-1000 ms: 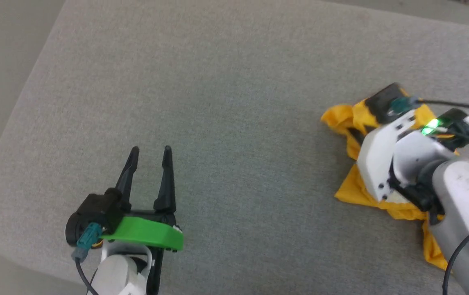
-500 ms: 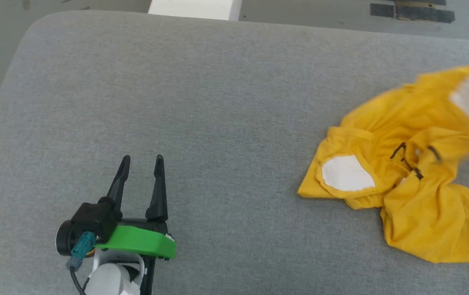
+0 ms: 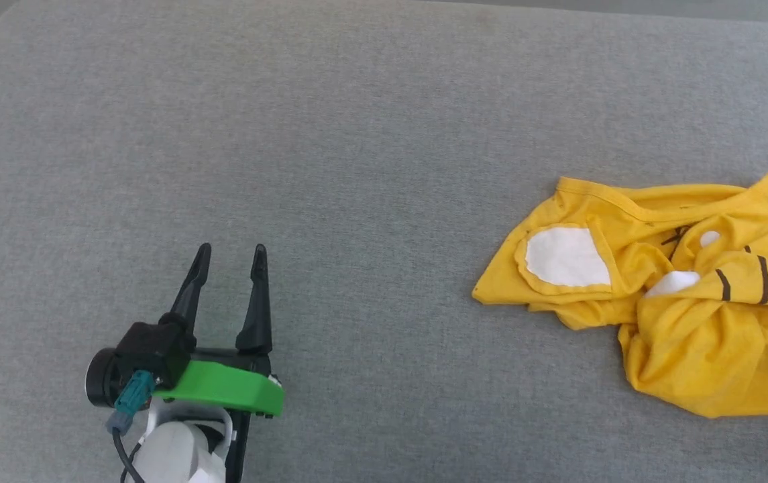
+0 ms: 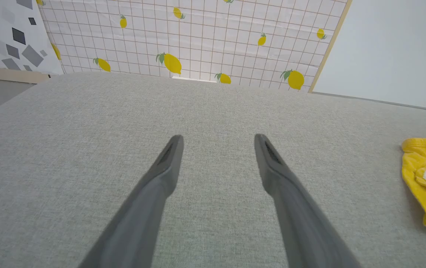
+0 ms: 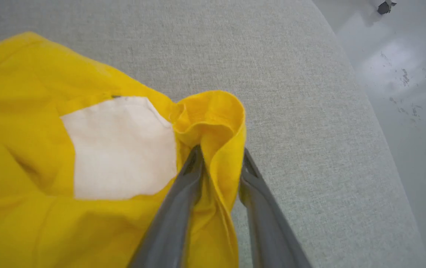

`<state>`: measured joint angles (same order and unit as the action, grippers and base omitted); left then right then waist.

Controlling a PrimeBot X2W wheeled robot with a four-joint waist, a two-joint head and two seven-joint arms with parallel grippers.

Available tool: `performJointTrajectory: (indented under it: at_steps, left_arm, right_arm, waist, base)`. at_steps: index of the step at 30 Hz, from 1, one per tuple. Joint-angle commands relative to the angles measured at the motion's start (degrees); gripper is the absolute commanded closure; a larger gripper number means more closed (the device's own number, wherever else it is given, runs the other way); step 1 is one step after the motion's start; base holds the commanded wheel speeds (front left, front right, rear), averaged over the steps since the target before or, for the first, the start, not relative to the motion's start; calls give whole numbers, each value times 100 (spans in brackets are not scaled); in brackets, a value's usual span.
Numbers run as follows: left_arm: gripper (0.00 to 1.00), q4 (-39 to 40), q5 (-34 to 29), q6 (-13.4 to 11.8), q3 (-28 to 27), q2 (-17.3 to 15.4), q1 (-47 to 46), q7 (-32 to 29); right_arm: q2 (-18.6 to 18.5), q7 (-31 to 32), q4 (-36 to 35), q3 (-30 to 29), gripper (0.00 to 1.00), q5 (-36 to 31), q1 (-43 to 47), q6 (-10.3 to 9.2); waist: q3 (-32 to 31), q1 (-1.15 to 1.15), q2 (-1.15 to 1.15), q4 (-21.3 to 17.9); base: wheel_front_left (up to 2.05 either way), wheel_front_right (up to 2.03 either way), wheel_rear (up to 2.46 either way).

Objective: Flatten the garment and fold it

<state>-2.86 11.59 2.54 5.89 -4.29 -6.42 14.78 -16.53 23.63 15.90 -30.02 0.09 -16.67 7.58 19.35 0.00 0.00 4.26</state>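
The garment (image 3: 692, 322) is a bright yellow T-shirt with white patches and black stripes, lying crumpled at the right of the grey padded surface (image 3: 357, 134). Its edge shows at the far right of the left wrist view (image 4: 425, 175). In the right wrist view the garment (image 5: 30, 149) has a raised fold lying between the parted fingers of my right gripper (image 5: 221, 150), which stands open. My left gripper (image 3: 232, 249) hovers at the front left, open and empty (image 4: 218, 137), well apart from the shirt.
The padded surface ends in a rounded edge (image 5: 365, 111) just right of my right gripper, with pale floor (image 5: 413, 74) beyond. A lemon-print wall (image 4: 198, 37) stands behind the far edge.
The head camera has shifted. My right arm has left the head view and the shirt now lies more spread out. The right jaws have parted around the fold. My left gripper stays put.
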Motion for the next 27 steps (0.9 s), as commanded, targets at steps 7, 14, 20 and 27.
performJointTrajectory:
  at_steps: [7,14,20,27]
  left_arm:
    - [0,22,-46,-18,-15,-103,-91,3]
    - [0,72,9,-68,-3,-82,39,8]
    - [0,203,22,-81,3,-85,249,15]
    - [0,411,-6,-91,-30,-76,572,20]
  right_arm:
    - [145,-563,-163,550,0,40,-551,-9]
    - [511,-751,-1229,941,0,371,-296,-9]
    - [1130,-1379,-2460,1010,0,136,585,-9]
    - [1361,-2255,-2835,1029,0,388,1837,-9]
  waist:
    - [-165,0,0,-219]
    - [-444,0,0,-281]
    - [-580,0,0,-247]
    - [-660,0,0,-251]
  base:
    - [0,0,0]
    - [0,0,0]
    - [0,0,0]
    - [0,0,0]
